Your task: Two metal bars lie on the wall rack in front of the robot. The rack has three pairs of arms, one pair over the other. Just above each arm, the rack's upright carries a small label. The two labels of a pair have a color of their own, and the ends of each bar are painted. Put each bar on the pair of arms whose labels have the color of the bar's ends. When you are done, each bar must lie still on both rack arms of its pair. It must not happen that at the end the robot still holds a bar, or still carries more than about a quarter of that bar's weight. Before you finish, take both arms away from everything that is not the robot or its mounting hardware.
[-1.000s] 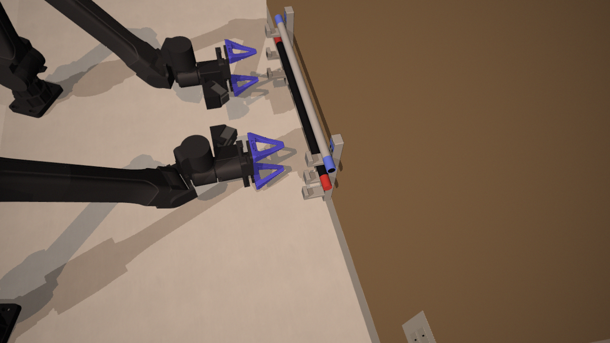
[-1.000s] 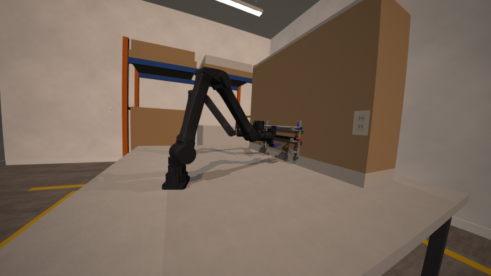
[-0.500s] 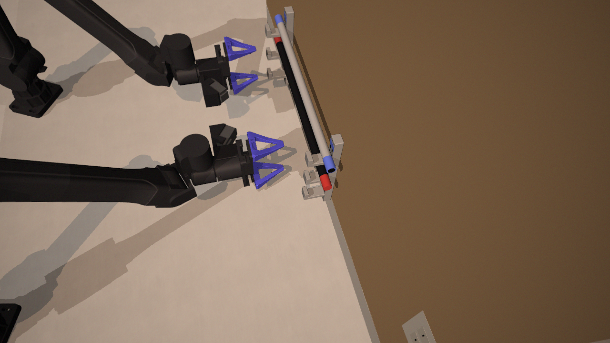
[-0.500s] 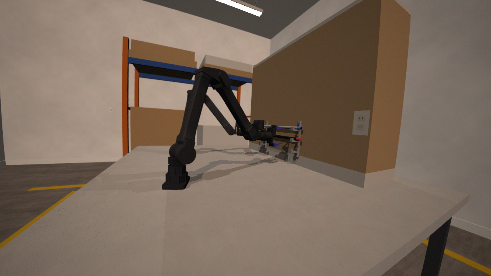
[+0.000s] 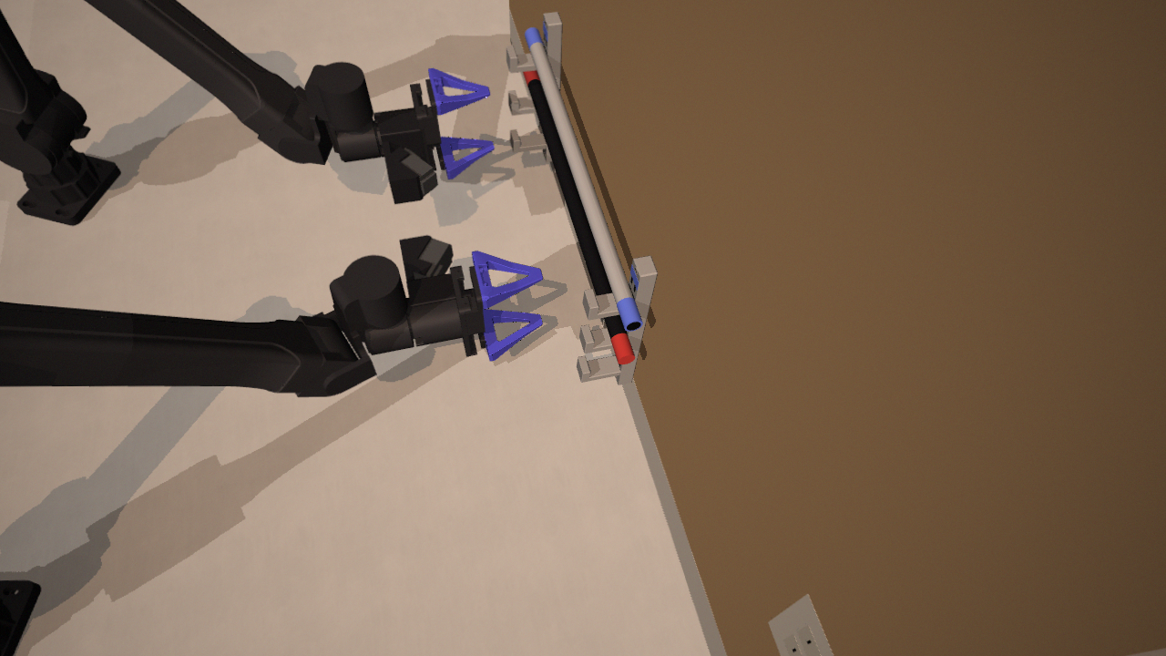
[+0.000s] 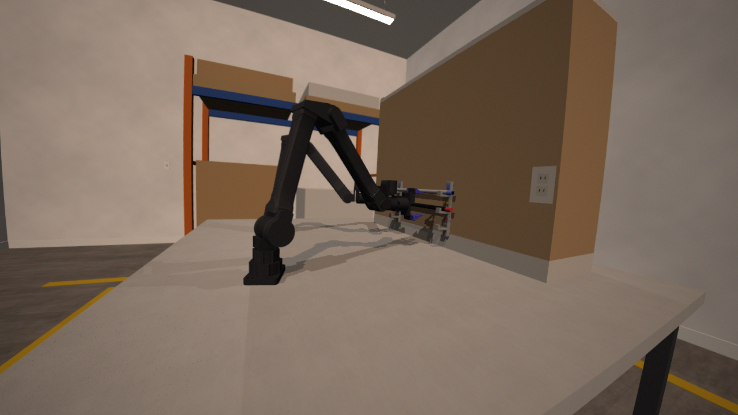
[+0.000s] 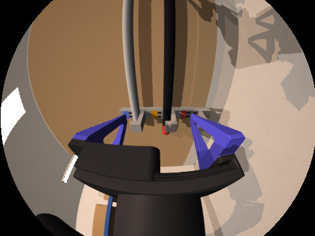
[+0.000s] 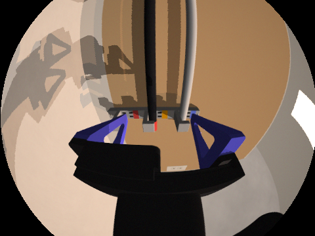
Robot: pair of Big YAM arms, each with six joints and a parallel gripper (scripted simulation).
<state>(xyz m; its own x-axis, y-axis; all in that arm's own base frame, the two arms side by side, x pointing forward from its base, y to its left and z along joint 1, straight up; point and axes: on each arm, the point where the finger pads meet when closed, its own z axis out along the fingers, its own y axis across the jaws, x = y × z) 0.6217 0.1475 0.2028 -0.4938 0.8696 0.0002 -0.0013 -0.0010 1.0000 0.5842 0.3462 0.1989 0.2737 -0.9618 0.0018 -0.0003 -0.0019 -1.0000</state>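
Observation:
The wall rack [image 5: 611, 326] has three pairs of arms. A grey bar with blue ends [image 5: 583, 179] lies on the top pair, whose labels are blue [image 5: 634, 277]. A black bar with red ends [image 5: 565, 179] lies on the middle pair, whose label looks yellow [image 7: 154, 114]. The bottom pair has a red label [image 7: 184, 115] and is empty. My left gripper [image 5: 489, 118] is open and empty, a short way in front of the rack's far end. My right gripper [image 5: 539, 300] is open and empty, just short of the near end. Both bars show in the left wrist view [image 7: 128, 48] and the right wrist view [image 8: 149, 48].
The brown wall panel [image 5: 896, 285] stands right behind the rack, with a grey skirting strip [image 5: 676, 506] along the table. A wall outlet [image 5: 800, 632] sits further along the panel. Both arm bases [image 5: 56, 179] stand back from the rack.

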